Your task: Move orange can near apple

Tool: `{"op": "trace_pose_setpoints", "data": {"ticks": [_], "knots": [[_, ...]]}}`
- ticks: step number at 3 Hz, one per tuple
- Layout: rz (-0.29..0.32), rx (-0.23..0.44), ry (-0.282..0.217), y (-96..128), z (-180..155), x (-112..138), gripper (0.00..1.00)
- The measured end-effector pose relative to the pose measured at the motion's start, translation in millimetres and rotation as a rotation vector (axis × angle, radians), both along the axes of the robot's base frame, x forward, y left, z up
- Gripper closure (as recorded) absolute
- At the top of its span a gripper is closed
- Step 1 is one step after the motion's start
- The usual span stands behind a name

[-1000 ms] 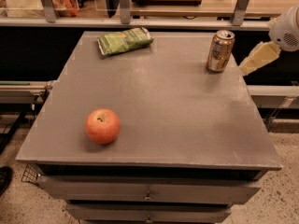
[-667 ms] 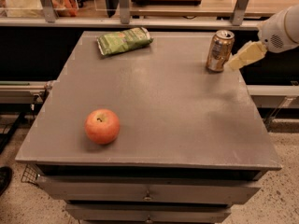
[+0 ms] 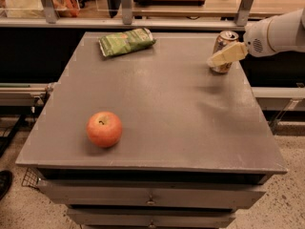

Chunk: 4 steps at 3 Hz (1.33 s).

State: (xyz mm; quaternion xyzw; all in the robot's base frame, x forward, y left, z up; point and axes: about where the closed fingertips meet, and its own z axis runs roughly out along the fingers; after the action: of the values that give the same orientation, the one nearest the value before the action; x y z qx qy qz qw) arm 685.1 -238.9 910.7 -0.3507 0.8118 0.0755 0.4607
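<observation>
Camera view: the only view, looking down across a grey table (image 3: pixel 167 104) from its near edge.
Gripper: the gripper (image 3: pixel 224 56) is at the far right corner of the table, a pale yellow part pointing left and slightly down from the white arm (image 3: pixel 276 32) that enters from the right edge.
Gripper state: cannot tell whether it is released or clenched; it lies across the front of the can, and a grasp cannot be confirmed.
Orange can: the orange can (image 3: pixel 225 41) stands upright directly behind the gripper, with its silver top showing above it and its base showing below it on the table.
Apple: the apple (image 3: pixel 104 129) sits well apart from the gripper, far to its left and nearer the camera, close to the table's front left edge, stem dimple up.
Snack bag: a green snack bag (image 3: pixel 126 42) lies flat to the gripper's left, near the table's far edge, well apart from the can.
Drawers: grey drawer fronts (image 3: pixel 150 197) show under the tabletop, below and nearer the camera than the gripper.
</observation>
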Motion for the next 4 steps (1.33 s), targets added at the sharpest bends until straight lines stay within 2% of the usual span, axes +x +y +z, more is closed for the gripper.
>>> {"op": "trace_pose_setpoints", "data": {"ticks": [1,2,3,4], "knots": [[-0.018,0.081,0.0,10,-9,6,0.19],[-0.031,0.124,-0.003,10,-13,8,0.42],[-0.026,0.156,-0.021,12,-6,7,0.73],[0.017,0.188,-0.041,22,16,-5,0.96]]}}
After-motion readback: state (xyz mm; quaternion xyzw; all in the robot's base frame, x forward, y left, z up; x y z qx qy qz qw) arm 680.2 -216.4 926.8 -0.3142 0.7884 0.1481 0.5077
